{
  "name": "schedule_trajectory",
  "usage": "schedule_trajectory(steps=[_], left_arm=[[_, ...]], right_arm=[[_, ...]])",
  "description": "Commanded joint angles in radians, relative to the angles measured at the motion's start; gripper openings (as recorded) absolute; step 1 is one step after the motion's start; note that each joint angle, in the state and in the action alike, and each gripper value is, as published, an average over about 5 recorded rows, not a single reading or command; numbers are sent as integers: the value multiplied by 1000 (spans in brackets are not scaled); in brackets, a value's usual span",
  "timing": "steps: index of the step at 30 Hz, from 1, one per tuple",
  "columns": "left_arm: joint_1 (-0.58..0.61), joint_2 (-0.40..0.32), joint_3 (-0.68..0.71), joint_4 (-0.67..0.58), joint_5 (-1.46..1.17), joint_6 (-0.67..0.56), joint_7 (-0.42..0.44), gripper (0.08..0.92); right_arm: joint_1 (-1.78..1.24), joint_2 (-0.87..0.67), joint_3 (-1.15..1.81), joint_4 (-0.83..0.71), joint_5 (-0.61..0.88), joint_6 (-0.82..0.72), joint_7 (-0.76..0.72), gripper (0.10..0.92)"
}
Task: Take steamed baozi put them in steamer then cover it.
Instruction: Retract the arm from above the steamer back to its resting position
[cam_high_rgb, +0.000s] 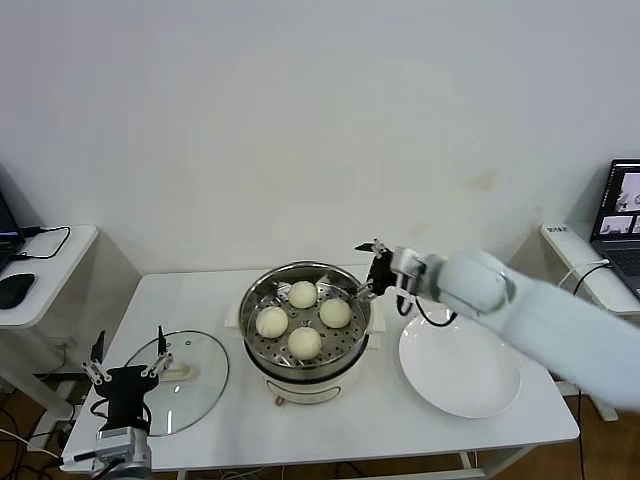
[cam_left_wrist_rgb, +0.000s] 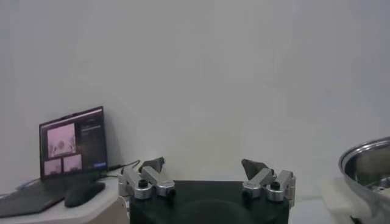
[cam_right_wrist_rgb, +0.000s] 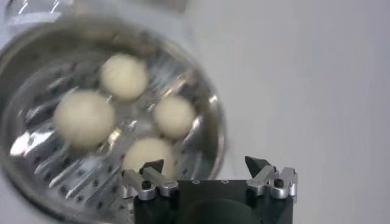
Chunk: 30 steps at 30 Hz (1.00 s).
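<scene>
- All 4 steamed baozi (cam_high_rgb: 304, 318) sit on the perforated tray inside the steamer (cam_high_rgb: 252, 296), so the loading part of the task looks done; the plate (cam_high_rgb: 460, 368), just below the right gripper in the head view, holds nothing.
- What is left, as I judge it, is the covering: the cover (cam_high_rgb: 200, 375) lies flat on the table (cam_high_rgb: 200, 290), just right of the left gripper in the head view and well apart from the right one, with the steamer between them.
- The right gripper (cam_high_rgb: 370, 271) hangs just beside the steamer's rim on its plate side, fingers spread wide and holding nothing; in its wrist view the 4 buns lie below and ahead of the empty fingertips.
- The left gripper (cam_high_rgb: 128, 366) hangs high above the table's near corner, right at the cover's edge in the head view, also spread wide and empty; it does not touch the glass.
- The cover lies handle-up, its dome facing the ceiling. Its cream handle (cam_high_rgb: 178, 373) is a short bar whose long axis seems to run roughly across the table, left to right, just right of the left gripper's fingers in the head view.
- The steamer stands upright, its open mouth facing up, ready for the cover.
</scene>
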Motion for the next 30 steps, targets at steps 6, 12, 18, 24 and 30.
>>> schedule_trajectory(steps=[6, 12, 18, 24, 30], left_arm=[[-2, 1, 10, 185, 403, -149, 23, 823], [6, 40, -46, 249, 740, -103, 46, 823], [28, 99, -98, 351, 1121, -119, 68, 823], [49, 128, -115, 441, 1286, -124, 85, 823], [57, 127, -88, 436, 1305, -101, 87, 823]], right_arm=[[-1112, 497, 1099, -14, -265, 572, 45, 823], [-1222, 665, 1239, -20, -236, 577, 11, 823], [-1272, 707, 1304, -42, -264, 580, 35, 823], [-1281, 710, 1336, -67, -296, 593, 54, 823], [-1290, 718, 1346, -98, -297, 609, 58, 823]])
